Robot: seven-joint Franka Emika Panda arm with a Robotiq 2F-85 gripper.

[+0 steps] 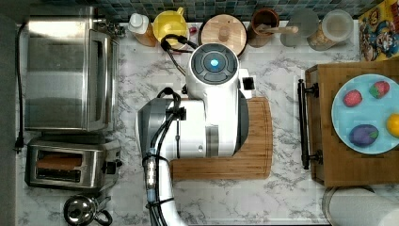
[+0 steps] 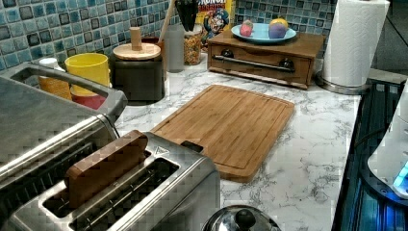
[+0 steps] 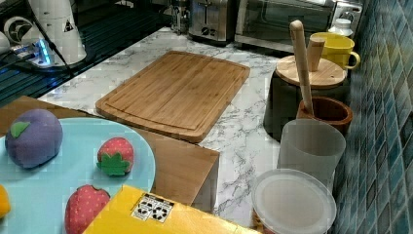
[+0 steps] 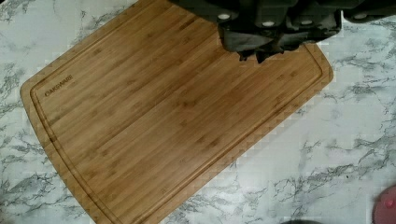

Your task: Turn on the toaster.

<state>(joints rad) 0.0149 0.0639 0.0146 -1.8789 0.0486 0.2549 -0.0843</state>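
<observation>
- Hovering above the cutting board [image 4: 177,121], the gripper [image 4: 254,53] looked down with nothing between the jaws; they stood closed.
- The toaster [image 1: 70,162] sat at the top view's lower left, bread in a slot, lever facing the arm.
- A kettle [image 1: 82,209] and the toaster oven [image 1: 66,70] crowded it on the table [image 1: 291,197].

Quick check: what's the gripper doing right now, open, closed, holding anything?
Gripper: jaws closed together, holding nothing, above the cutting board, away from the toaster.
</observation>
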